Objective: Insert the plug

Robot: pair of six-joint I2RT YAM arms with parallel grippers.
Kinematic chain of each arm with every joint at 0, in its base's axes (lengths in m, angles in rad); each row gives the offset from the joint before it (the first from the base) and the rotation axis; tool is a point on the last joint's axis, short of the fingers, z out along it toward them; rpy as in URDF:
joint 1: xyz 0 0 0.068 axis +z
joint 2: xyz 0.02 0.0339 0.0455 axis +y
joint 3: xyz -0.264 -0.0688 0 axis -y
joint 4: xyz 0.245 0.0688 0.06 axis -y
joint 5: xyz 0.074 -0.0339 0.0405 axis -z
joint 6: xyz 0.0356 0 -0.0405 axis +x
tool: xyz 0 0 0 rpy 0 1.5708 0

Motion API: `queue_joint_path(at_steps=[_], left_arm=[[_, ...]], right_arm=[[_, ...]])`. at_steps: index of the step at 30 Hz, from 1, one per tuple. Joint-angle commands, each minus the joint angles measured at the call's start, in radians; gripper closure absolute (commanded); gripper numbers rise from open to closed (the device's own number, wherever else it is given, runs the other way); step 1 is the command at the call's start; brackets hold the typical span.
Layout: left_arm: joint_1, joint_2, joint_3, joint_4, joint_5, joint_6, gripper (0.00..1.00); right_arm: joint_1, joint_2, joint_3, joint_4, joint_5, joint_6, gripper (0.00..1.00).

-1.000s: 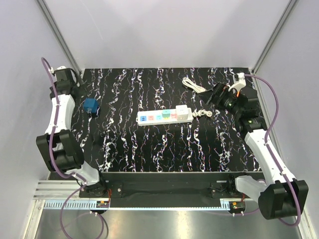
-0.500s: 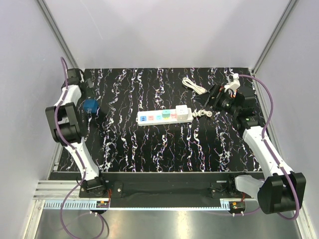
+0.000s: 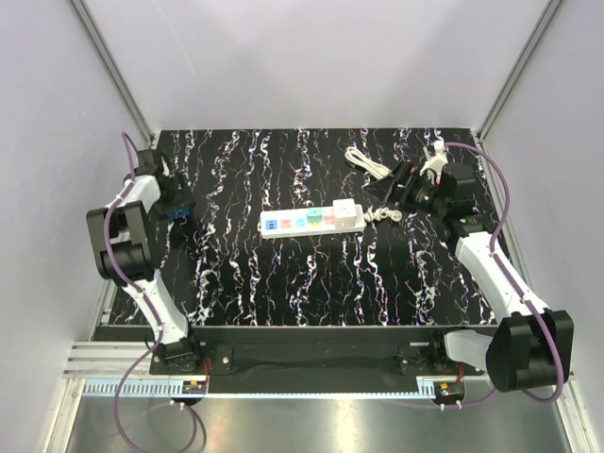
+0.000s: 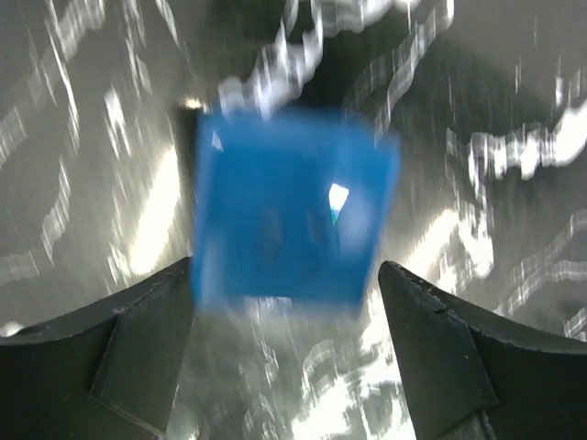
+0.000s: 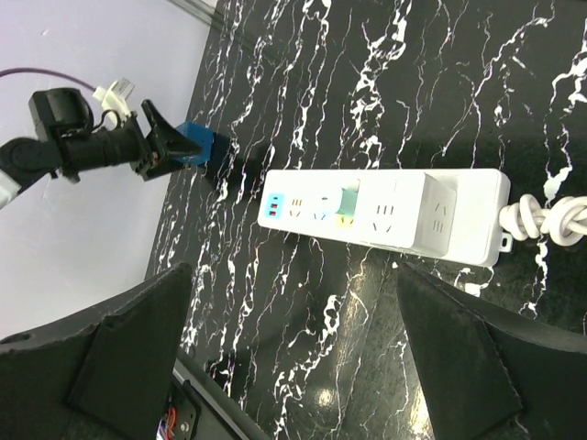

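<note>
Since your left fingers (image 4: pixel 138 348) sit spread around the blue plug (image 4: pixel 289 206) at nine o'clock, center it before pinching; right fingers (image 5: pixel 477 367) are spread too.

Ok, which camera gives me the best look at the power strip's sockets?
Right wrist view: the power strip lies mid-frame, large, sockets facing the camera, some covered by a white cube adapter and a small green plug. The top external view shows it whole but small. The left wrist view misses it, showing only a blurred blue block.
</note>
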Motion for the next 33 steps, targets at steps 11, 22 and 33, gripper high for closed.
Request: queue_joint_path(at_steps=[11, 22, 33], left_arm=[[-0.121, -0.311, -0.124, 0.044, -0.187, 0.043, 0.13], [-0.066, -0.088, 0.079, -0.021, -0.171, 0.083, 0.12], [-0.033, 0.046, 0.159, -0.06, -0.139, 0.069, 0.12]], right_arm=[[-0.003, -0.028, 0.029, -0.042, -0.047, -0.04, 0.0], [-0.003, -0.017, 0.039, -0.045, -0.056, -0.04, 0.0], [-0.003, -0.006, 0.039, -0.048, -0.035, -0.04, 0.0]])
